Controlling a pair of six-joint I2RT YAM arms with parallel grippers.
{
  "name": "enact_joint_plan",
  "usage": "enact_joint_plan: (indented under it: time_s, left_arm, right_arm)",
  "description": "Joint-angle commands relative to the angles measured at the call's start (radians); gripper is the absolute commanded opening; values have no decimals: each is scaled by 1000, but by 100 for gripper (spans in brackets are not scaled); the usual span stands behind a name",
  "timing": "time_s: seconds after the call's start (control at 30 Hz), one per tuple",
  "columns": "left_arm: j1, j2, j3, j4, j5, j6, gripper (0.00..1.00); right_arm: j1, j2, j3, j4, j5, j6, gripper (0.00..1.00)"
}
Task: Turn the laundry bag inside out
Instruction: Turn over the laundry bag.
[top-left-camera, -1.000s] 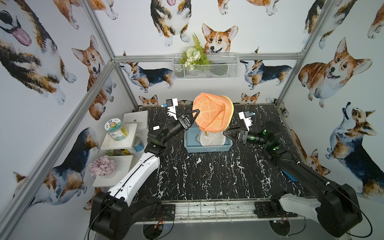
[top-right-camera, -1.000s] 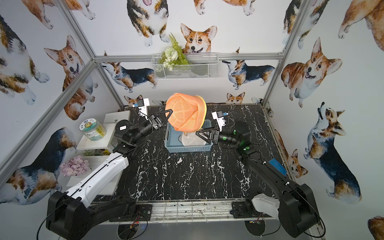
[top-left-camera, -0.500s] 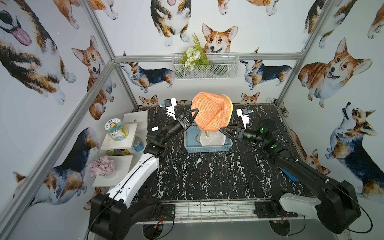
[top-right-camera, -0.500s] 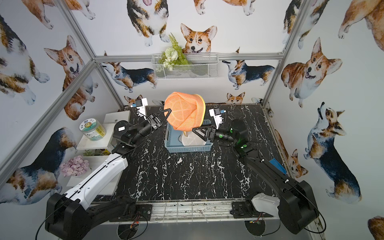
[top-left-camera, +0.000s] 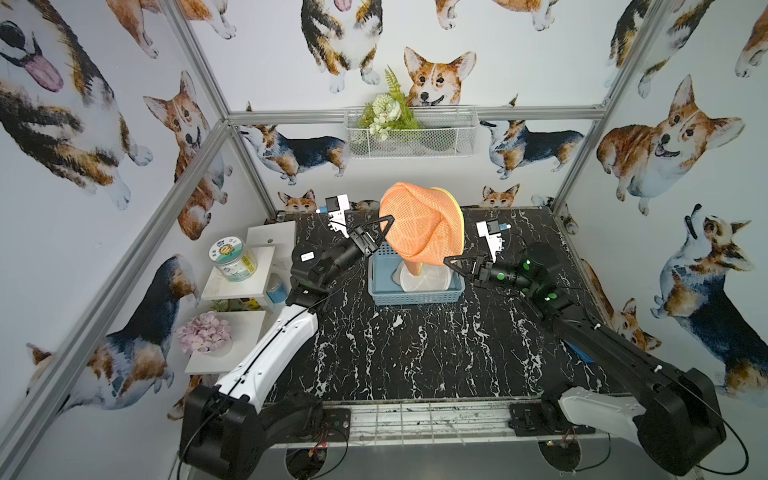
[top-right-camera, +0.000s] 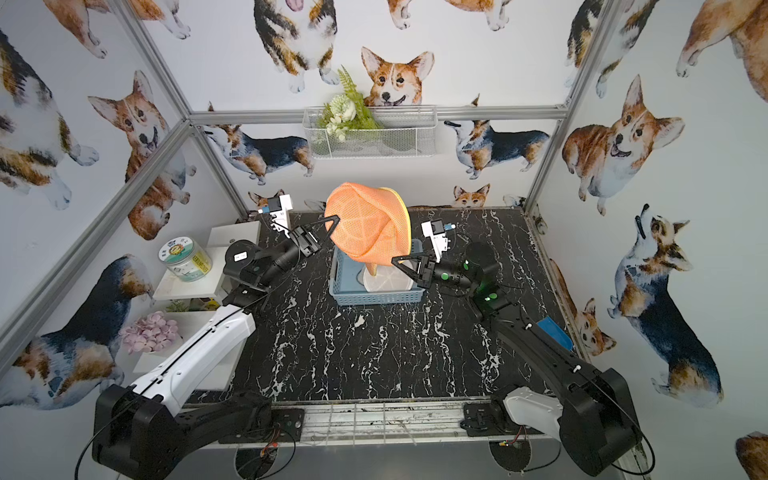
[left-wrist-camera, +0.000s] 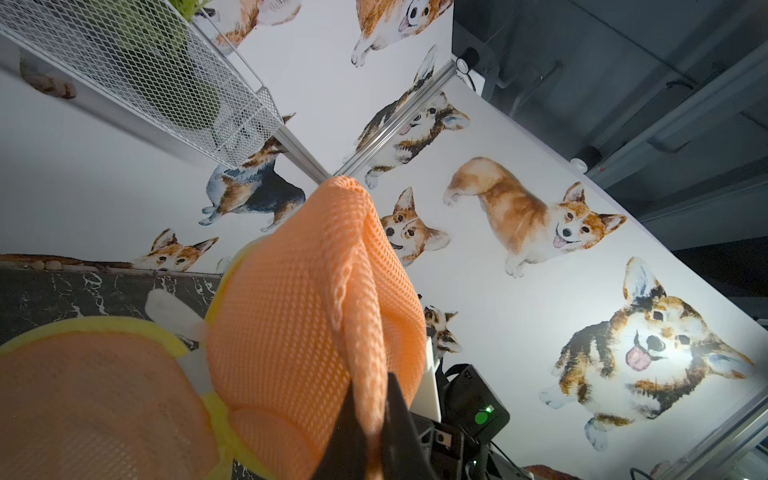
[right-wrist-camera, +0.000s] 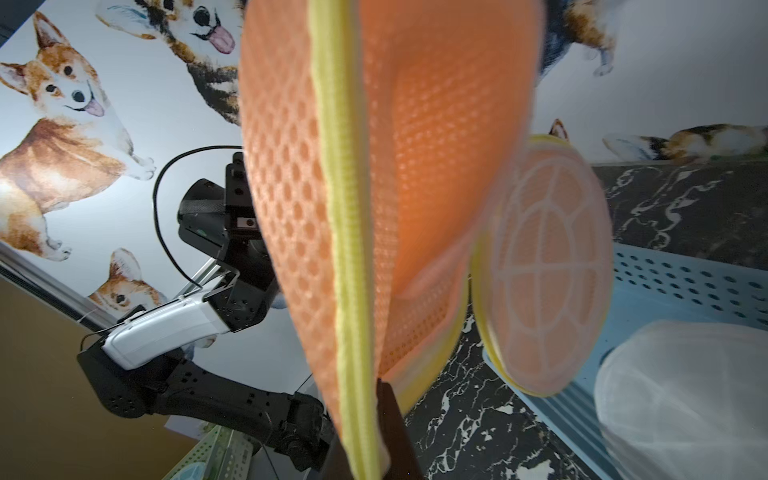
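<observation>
We hold the orange laundry bag (top-left-camera: 419, 224) up in the air from two sides.

Our left gripper (top-left-camera: 389, 219) is pinched tight on a fold of the orange net, and in the left wrist view the net bunches up between its fingers (left-wrist-camera: 399, 415). The bag hangs between our two sets of fingers, over the blue basket (top-left-camera: 415, 296). Its lowest bit dips toward a white net thing (top-left-camera: 428, 281) in the basket, and we cannot tell if they touch. Our right gripper (top-left-camera: 447, 261) is closed tight on the bag's yellow edge, lower down than the left fingers' hold, as the right wrist view shows by its dark finger (right-wrist-camera: 395, 432).
</observation>
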Motion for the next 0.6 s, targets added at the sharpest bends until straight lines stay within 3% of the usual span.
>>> enact_joint_plan:
  time_s: [0.0, 0.23, 0.4, 0.57]
  left_arm:
    - [8, 8, 31, 88, 75, -109, 0]
    - [19, -24, 6, -7, 222, -158, 0]
    - [28, 0, -107, 218, 285, -360, 0]
    - [19, 19, -92, 178, 357, -299, 0]
  right_arm:
    - [-56, -3, -12, -94, 70, -57, 0]
    - [-146, 104, 153, -261, 174, -165, 0]
    - [-172, 202, 276, -309, 203, -198, 0]
    - [-174, 250, 383, -326, 234, -174, 0]
